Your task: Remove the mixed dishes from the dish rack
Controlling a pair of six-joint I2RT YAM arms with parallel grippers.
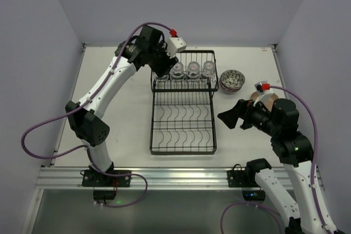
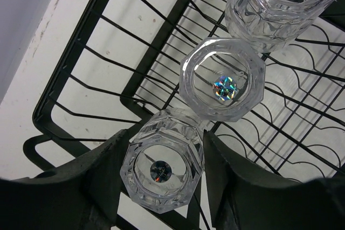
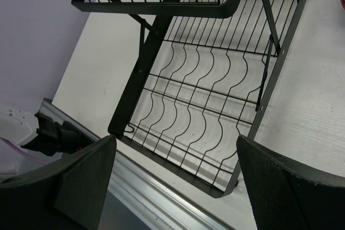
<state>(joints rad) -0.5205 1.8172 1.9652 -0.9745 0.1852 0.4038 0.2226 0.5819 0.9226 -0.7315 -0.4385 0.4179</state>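
The black wire dish rack (image 1: 184, 102) stands mid-table. Its raised upper shelf holds clear glass cups upside down in a row: three stand free (image 1: 193, 68). My left gripper (image 1: 163, 70) is on the leftmost cup. In the left wrist view my fingers (image 2: 102, 171) press both sides of that cup (image 2: 161, 172), beside two more cups (image 2: 222, 85). The lower tray (image 3: 205, 95) is bare. My right gripper (image 1: 226, 118) is open and empty, just right of the rack's front; it also shows in the right wrist view (image 3: 175, 149).
A stack of patterned bowls (image 1: 232, 79) sits on the table right of the rack's upper shelf. A tan edge (image 1: 256, 98) shows under my right wrist; I cannot tell what it is. The metal rail (image 1: 175, 176) runs along the near table edge.
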